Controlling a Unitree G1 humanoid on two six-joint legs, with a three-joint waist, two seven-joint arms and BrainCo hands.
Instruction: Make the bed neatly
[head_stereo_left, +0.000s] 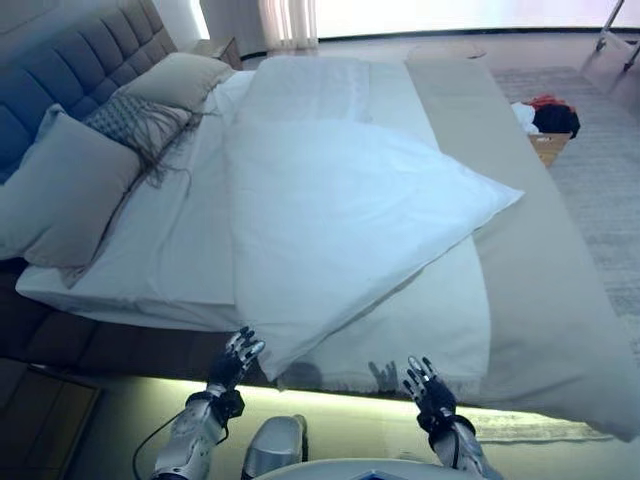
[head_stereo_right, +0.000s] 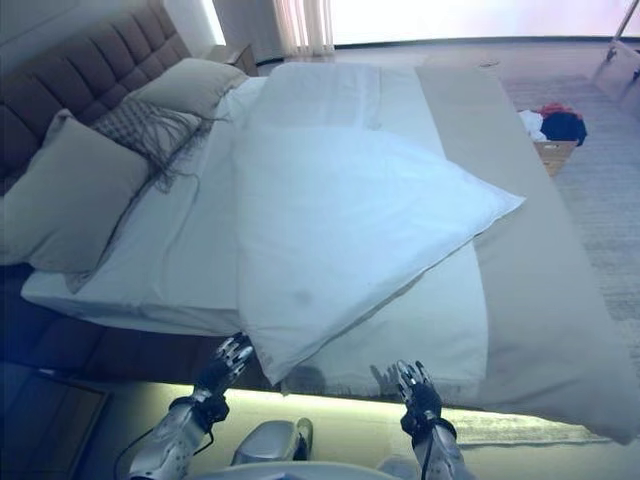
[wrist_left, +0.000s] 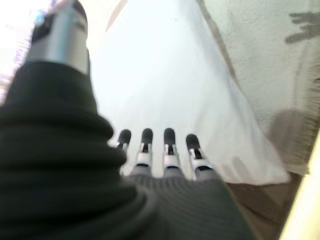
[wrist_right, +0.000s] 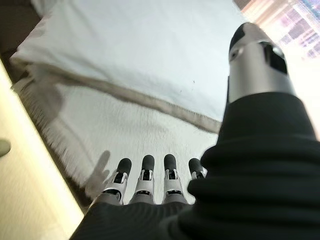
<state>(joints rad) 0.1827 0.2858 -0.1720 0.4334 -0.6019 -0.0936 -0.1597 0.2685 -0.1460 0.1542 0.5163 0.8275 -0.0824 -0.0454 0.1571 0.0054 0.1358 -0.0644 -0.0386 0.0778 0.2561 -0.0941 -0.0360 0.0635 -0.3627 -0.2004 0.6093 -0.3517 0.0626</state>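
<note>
A white duvet (head_stereo_left: 340, 220) lies crooked across the bed, one corner hanging over the near side edge (head_stereo_left: 285, 360) and one pointing right. Under it lies a white fringed blanket (head_stereo_left: 430, 330) and a beige bedspread (head_stereo_left: 540, 260). My left hand (head_stereo_left: 235, 360) is open, fingers straight, just left of the duvet's near corner, not touching it; it also shows in the left wrist view (wrist_left: 160, 150). My right hand (head_stereo_left: 430, 390) is open over the fringed blanket's edge, apart from it, and shows in the right wrist view (wrist_right: 150, 175).
Beige pillows (head_stereo_left: 60, 190) and a patterned cushion (head_stereo_left: 140, 125) lean on the grey tufted headboard (head_stereo_left: 70, 70) at the left. A nightstand (head_stereo_left: 40, 420) stands at lower left. A box with clothes (head_stereo_left: 548, 125) sits on the rug beyond the bed.
</note>
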